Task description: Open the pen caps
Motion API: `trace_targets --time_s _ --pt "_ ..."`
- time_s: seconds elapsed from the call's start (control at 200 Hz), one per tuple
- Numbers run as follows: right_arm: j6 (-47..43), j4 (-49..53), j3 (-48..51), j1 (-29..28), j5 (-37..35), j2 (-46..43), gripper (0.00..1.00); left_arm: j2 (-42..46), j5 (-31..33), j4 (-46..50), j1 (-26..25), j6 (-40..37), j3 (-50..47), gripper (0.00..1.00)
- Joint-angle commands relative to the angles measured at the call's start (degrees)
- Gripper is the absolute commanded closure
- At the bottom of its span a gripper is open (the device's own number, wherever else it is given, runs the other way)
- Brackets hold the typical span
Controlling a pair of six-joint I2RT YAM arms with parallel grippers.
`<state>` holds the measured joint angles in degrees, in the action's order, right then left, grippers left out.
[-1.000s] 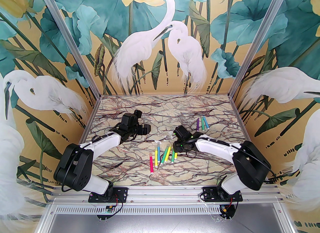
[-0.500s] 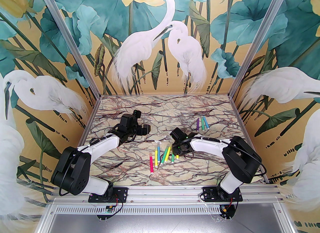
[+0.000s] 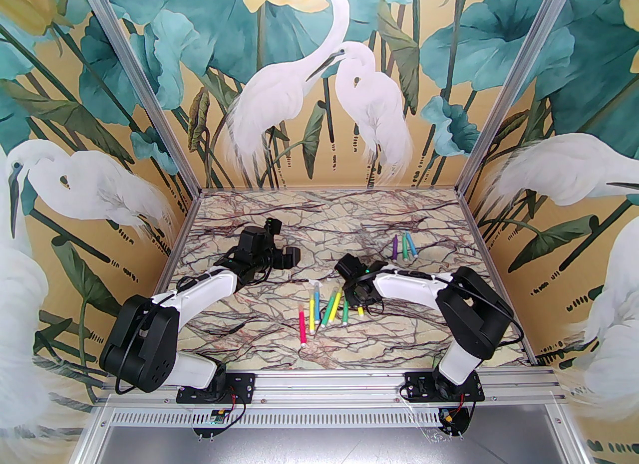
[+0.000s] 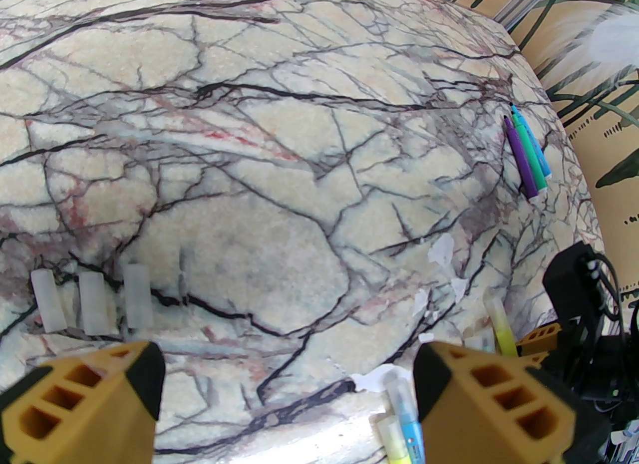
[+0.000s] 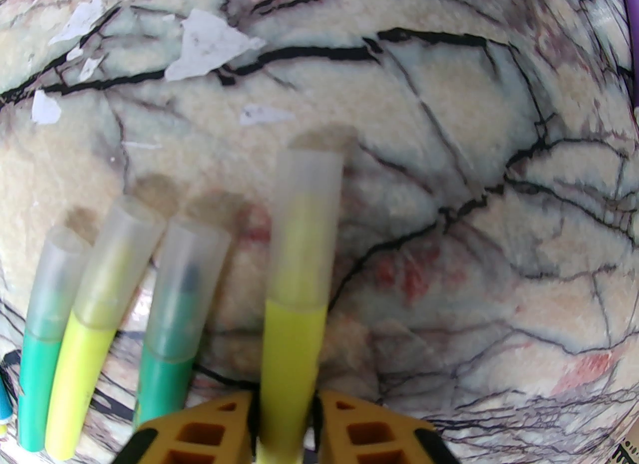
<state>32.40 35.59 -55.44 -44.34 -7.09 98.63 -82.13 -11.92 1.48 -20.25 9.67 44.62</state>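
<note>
Step in hand: judged to be securing one capped marker so that its cap could be drawn off.
Method advised: keep the clamp on the barrel and leave the cap fully exposed. Bring the free gripper onto the cap alone and pull straight along the pen's axis, since a sideways tug would likely twist the barrel out.
Right gripper (image 5: 284, 417): yellow lattice fingers (image 5: 214, 429) were nearly together, pressed on both sides of the yellow plastic marker barrel (image 5: 292, 347).
Task item: a translucent whitish plastic cap (image 5: 305, 222) was seated on that barrel's far end, beyond the fingers.
Left gripper (image 4: 287, 392): fingers (image 4: 479, 397) were spread wide with nothing between them, over the marble-patterned table (image 4: 249, 152).
Removed caps: three loose translucent caps (image 4: 90, 302) lay side by side near the left gripper.
Waiting stock: three capped green and yellow markers (image 5: 80, 362) lay just beside the held one.
Finished stock: purple, green and blue uncapped markers (image 4: 526, 162) lay well apart.
</note>
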Motion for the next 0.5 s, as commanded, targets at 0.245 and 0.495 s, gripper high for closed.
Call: trace_targets --time_s 0.245,0.495 --pt "-2.89 -3.17 0.84 -0.05 -1.79 -0.47 0.86 -0.16 -8.47 -2.48 0.04 2.20 -0.06 0.13" --pt "-5.38 -7.95 4.63 0.73 -0.10 -8.89 0.90 -2.02 -16.60 -8.03 -0.47 6.31 -0.59 0.15"
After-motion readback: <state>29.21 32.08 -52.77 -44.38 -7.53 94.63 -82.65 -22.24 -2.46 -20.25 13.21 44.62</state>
